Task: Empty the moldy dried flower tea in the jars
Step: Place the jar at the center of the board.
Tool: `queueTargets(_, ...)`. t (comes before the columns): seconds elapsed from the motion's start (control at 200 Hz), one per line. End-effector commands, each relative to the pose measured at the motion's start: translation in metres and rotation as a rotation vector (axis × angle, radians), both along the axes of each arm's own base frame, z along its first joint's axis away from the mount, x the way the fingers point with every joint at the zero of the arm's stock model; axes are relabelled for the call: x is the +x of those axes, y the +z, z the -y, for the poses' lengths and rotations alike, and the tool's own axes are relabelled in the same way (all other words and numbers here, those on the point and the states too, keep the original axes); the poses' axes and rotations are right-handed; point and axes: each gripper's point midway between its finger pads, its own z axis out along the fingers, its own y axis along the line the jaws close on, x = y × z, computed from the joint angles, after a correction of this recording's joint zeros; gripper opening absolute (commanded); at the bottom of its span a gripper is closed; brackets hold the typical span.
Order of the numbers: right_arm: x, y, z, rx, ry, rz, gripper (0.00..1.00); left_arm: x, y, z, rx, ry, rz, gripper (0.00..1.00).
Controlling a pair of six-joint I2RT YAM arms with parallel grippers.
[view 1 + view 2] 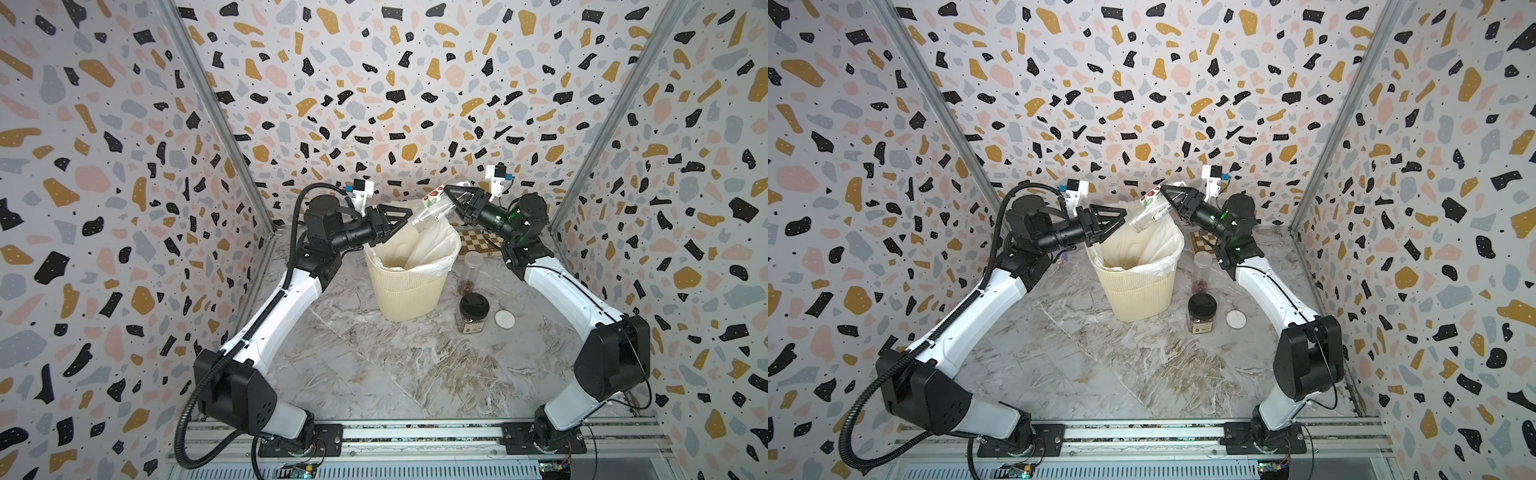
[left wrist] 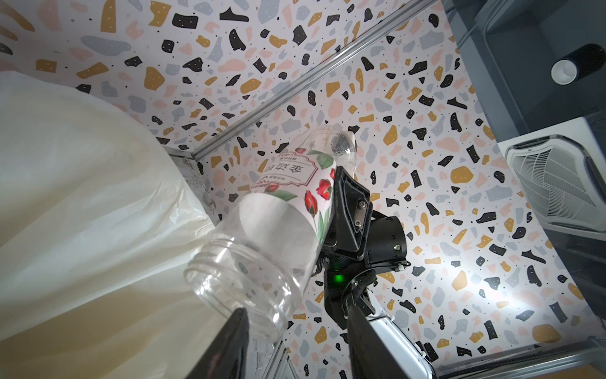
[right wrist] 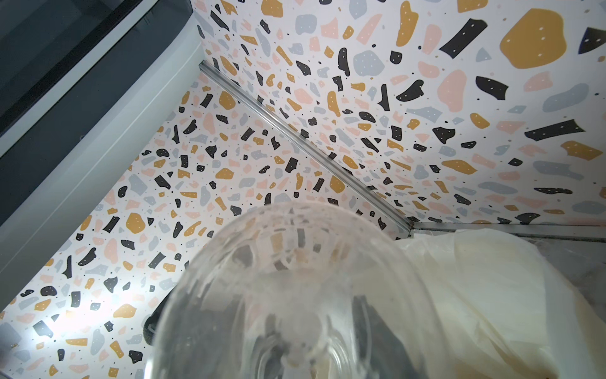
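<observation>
A clear jar with a rose label [image 1: 432, 208] [image 1: 1148, 210] [image 2: 278, 229] hangs tilted, open mouth down, over the cream bin [image 1: 409, 299] [image 1: 1138, 299]. My right gripper [image 1: 451, 195] [image 1: 1167, 193] is shut on its base end. The jar looks empty in the right wrist view [image 3: 295, 295]. My left gripper [image 1: 401, 228] [image 1: 1117, 226] [image 2: 296, 311] stands open just beside the jar's mouth, with nothing between its fingers. Right of the bin stand a tall clear jar [image 1: 471, 272] [image 1: 1203, 270] with reddish tea [image 1: 466, 286] [image 1: 1199, 286] at its bottom, and a black-lidded jar [image 1: 473, 311] [image 1: 1201, 312].
A white bag [image 1: 432, 245] [image 2: 82, 197] [image 3: 492, 295] lines the bin and rises at its back. A loose white lid [image 1: 505, 319] [image 1: 1235, 319] lies on the marble table right of the black-lidded jar. A checkered board [image 1: 478, 243] [image 1: 1202, 243] lies behind, under the right arm.
</observation>
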Motion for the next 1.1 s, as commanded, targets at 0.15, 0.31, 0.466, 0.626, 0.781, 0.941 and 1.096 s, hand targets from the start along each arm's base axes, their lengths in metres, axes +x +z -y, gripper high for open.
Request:
queueTargets(0.15,-0.029,0.040,0.003,0.079,0.064,0.085,0.51,0.000,0.016,0.006,-0.080,-0.016,0.057,0.41)
queueTargets(0.31,-0.030,0.041,0.001,0.084,0.080,0.084,0.51,0.004,0.020,0.008,-0.115,-0.014,0.058,0.33)
queueTargets(0.466,-0.029,0.034,0.001,0.077,0.074,0.067,0.51,0.006,0.024,0.011,-0.155,-0.030,0.057,0.25)
queueTargets(0.626,-0.027,0.030,0.001,0.083,0.075,0.052,0.51,0.006,0.028,0.010,-0.185,-0.030,0.057,0.14)
queueTargets(0.781,-0.028,0.031,0.000,0.100,0.092,0.047,0.51,0.004,0.033,0.012,-0.210,-0.048,0.065,0.06)
queueTargets(0.941,-0.028,0.032,0.001,0.110,0.096,0.046,0.59,0.003,0.036,0.011,-0.218,-0.046,0.067,0.03)
queueTargets(1.096,-0.025,0.030,0.005,0.096,0.079,0.042,0.72,0.004,0.037,0.010,-0.225,-0.042,0.070,0.00)
